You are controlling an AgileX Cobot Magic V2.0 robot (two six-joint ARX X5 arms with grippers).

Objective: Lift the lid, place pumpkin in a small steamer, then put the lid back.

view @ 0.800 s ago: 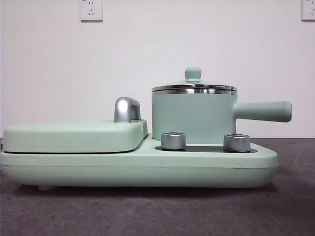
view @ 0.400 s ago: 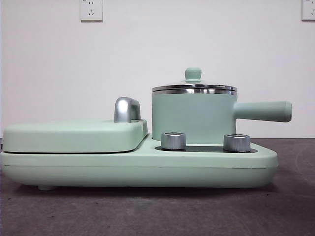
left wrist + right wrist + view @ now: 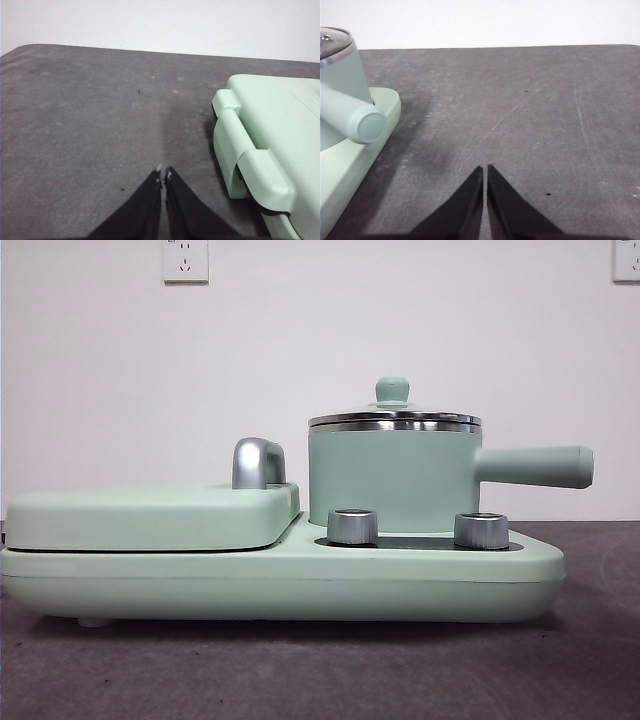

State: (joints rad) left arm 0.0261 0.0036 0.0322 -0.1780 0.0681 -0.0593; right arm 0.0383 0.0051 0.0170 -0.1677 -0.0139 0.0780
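Observation:
The small steamer, a mint-green pot with a long side handle, stands on the right half of the mint-green cooker base. The lid rests on the pot, its green knob on top. In the right wrist view the steamer shows with its handle end beside my right gripper, which is shut and empty over bare table. My left gripper is shut and empty over the table beside the cooker's hinge end. The pumpkin is out of view.
A flat mint-green griddle cover with a chrome handle fills the cooker's left half. Two chrome dials sit in front of the pot. Dark grey table lies all around, white wall behind.

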